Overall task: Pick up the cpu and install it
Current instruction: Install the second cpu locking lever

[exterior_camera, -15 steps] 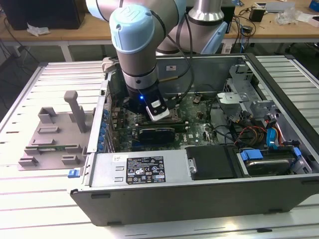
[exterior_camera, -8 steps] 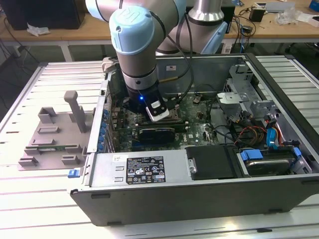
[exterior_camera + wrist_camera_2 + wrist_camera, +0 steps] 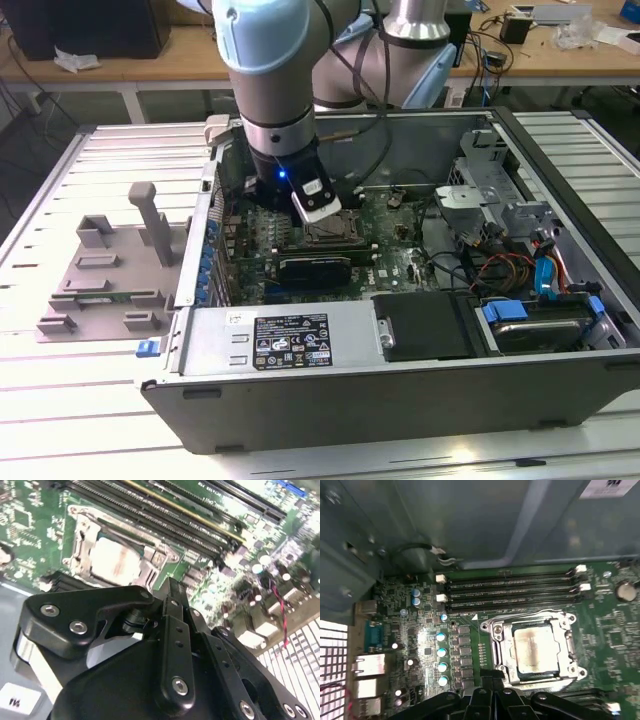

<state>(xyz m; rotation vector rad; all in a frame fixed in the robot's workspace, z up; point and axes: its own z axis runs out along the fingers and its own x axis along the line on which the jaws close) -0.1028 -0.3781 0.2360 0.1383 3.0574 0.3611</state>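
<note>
The cpu [image 3: 535, 647], a pale silver square, lies flat inside the metal-rimmed socket frame [image 3: 500, 645] on the green motherboard; the second wrist view shows the cpu [image 3: 115, 562] seated in the same frame [image 3: 80, 540]. My gripper [image 3: 486, 682] hovers just beside the socket with its black fingers together and nothing between them. In the second wrist view the gripper [image 3: 170, 587] points down at the board next to the socket. In the exterior view the gripper [image 3: 292, 215] reaches into the open computer case, close to the socket [image 3: 330, 232].
The case walls [image 3: 560, 150] surround the board. Memory slots [image 3: 510, 587] run along one side of the socket. A power supply [image 3: 300, 340] and drive cage [image 3: 530, 330] fill the near side. A grey plastic tray [image 3: 100, 270] with upright posts sits outside, at the exterior view's left.
</note>
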